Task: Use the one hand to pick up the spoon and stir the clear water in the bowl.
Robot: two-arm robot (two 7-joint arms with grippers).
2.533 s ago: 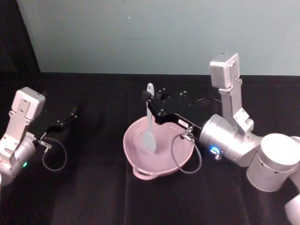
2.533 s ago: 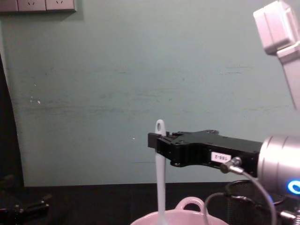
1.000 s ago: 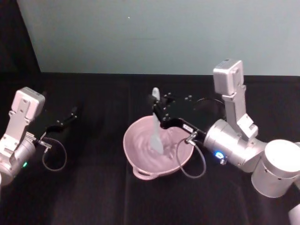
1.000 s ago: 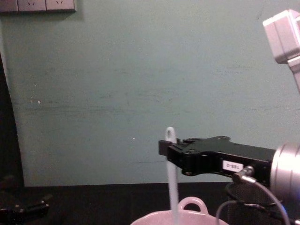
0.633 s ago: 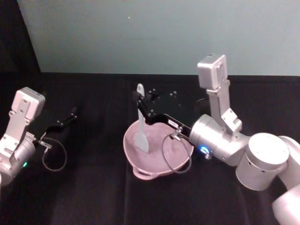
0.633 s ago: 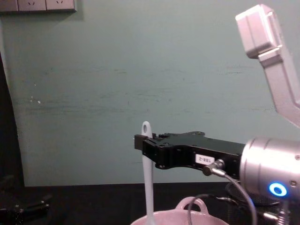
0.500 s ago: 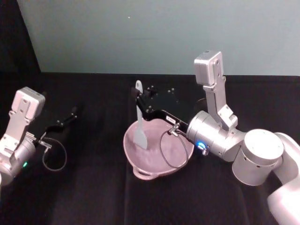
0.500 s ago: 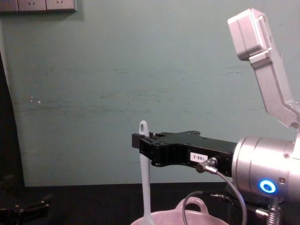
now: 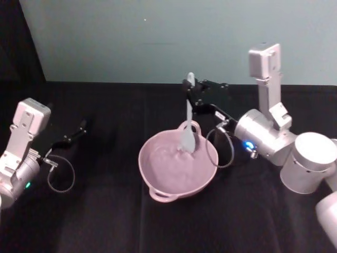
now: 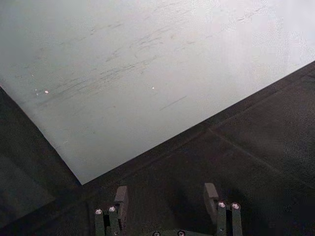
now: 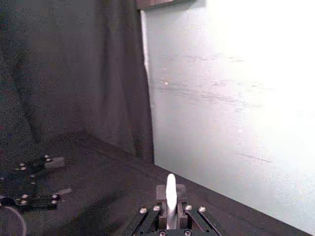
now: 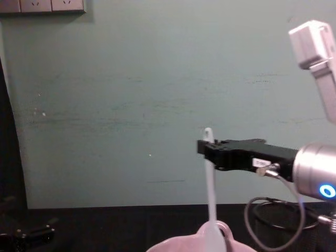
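Head view: the long white spoon [image 9: 188,124] is already picked up and is held near its holed handle end by the right gripper [image 9: 190,87], whose black jaws are pressed together on it. The spoon hangs about upright, its flat pale head down at the far right part of the pale pink bowl [image 9: 146,166], just beside the far loop handle [image 9: 195,125]. The bowl sits mid-table on the black table [image 9: 105,221]. In the chest view the spoon [image 12: 210,184] drops from the right gripper [image 12: 206,147] to rim level of the bowl [image 12: 173,245]; whether the head is dipped in the water cannot be told. In the right wrist view the handle tip [image 11: 171,189] is seen pinched between the jaws. The left gripper [image 9: 79,129] is parked low at the far left, well apart from the bowl, with its fingers [image 10: 121,195] spread and nothing between them. Judged progress: the pick-up is done and stirring looks to be in hand; what is left is circling the head through the water and, maybe, putting the spoon down.
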